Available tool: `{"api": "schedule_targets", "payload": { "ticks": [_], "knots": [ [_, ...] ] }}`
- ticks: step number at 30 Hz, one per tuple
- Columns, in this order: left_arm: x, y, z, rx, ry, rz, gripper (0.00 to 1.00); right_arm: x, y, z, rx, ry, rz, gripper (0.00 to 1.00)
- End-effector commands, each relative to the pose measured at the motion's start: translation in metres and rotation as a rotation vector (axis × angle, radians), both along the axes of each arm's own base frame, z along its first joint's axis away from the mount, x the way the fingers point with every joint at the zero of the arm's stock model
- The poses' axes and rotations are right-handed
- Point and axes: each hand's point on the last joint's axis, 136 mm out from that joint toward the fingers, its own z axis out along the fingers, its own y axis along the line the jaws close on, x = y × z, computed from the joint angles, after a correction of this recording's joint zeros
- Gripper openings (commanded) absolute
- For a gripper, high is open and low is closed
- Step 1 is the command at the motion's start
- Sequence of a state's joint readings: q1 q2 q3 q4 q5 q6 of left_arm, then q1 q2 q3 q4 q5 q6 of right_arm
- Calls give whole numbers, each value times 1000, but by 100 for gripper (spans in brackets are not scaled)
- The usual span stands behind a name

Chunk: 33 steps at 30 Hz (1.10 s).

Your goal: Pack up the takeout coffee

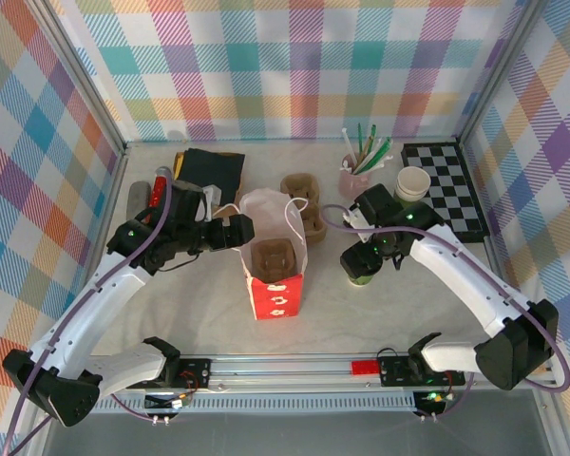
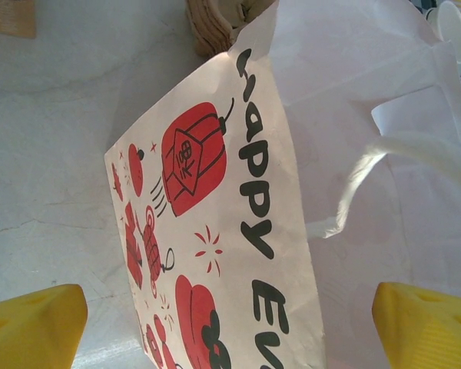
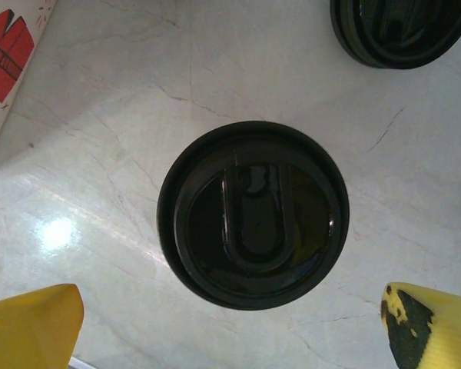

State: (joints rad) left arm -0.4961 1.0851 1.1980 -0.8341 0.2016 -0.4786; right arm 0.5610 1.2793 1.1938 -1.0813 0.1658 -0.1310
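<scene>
Right gripper spread wide over takeout coffee; left gripper wide beside bag

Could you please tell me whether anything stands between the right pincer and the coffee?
Nothing visible does. In the right wrist view the coffee, lid up, sits directly below the open right pincer, between its fingers, with bare table all round. Another black lid lies apart at the picture's upper edge, off the path.

Your coffee is topped in glossy black plastic that throws reflections. The surface looks smooth, pale and marbled, with a soft sheen. The bag is matt white paper printed red, its handle seemingly twisted paper cord.
</scene>
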Motion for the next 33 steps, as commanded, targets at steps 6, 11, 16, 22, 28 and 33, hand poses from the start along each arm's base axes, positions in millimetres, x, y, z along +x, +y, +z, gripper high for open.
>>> {"api": "schedule_targets", "payload": {
  "ticks": [6, 11, 16, 22, 28, 33],
  "knots": [
    [-5, -2, -1, -17, -10, -11, 96, 7, 2, -17, -55, 47, 71, 99],
    [-6, 1, -2, -9, -13, -7, 96, 11, 6, -27, -67, 77, 88, 99],
    [-6, 2, -3, -5, -15, -4, 96, 15, 3, -32, -97, 85, 80, 99],
    [-5, 2, -3, -3, -18, -4, 97, 15, 0, -35, -107, 85, 81, 99],
    [-4, 1, -2, -5, -17, -4, 97, 16, 0, -38, -111, 87, 84, 99],
    [-5, 2, -1, -4, -21, -2, 97, 14, 3, -41, -85, 116, 75, 99]
  ]
}}
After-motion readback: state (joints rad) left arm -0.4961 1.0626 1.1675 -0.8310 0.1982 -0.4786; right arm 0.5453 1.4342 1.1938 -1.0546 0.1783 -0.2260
